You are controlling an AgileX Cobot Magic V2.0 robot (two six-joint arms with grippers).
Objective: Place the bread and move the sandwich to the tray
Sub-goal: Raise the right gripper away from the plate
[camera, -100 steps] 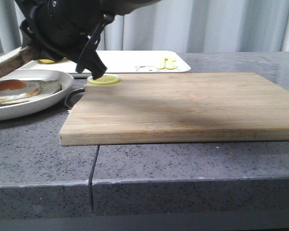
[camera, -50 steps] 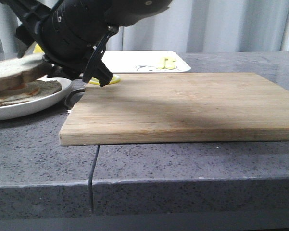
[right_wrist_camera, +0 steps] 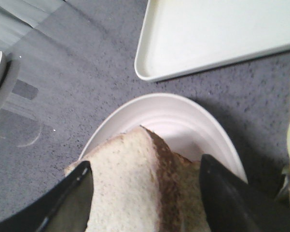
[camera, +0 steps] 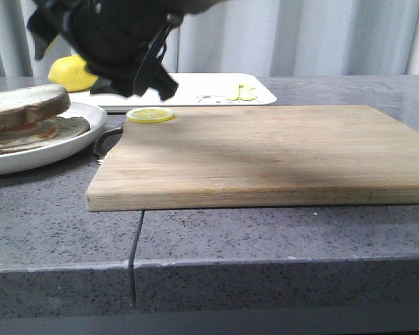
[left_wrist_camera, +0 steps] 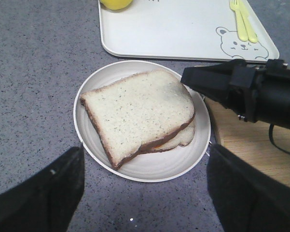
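The bread point(camera: 24, 105) point(left_wrist_camera: 140, 108) lies flat on top of the sandwich point(camera: 63, 129), which rests on a round white plate point(camera: 28, 157) point(left_wrist_camera: 149, 166) at the left. A strip of orange filling shows under the top slice. My right gripper point(camera: 132, 87) point(right_wrist_camera: 145, 193) hangs open just above and to the right of the plate, its fingers apart and clear of the bread point(right_wrist_camera: 125, 183). My left gripper point(left_wrist_camera: 145, 203) is open high over the counter beside the plate, with nothing between its fingers. The white tray point(camera: 195, 87) point(left_wrist_camera: 173, 29) point(right_wrist_camera: 222, 34) lies behind the plate.
A light wooden cutting board point(camera: 265, 153) fills the middle, with a lemon slice point(camera: 150, 114) at its far left corner. A whole lemon point(camera: 70, 73) and yellow cutlery point(left_wrist_camera: 243, 21) sit on the tray. A clear glass jar point(right_wrist_camera: 9, 106) stands beyond the plate.
My right gripper lowered the bread onto the egg and lower slice, let go, then moved to the right. The bread now rests on the sandwich.
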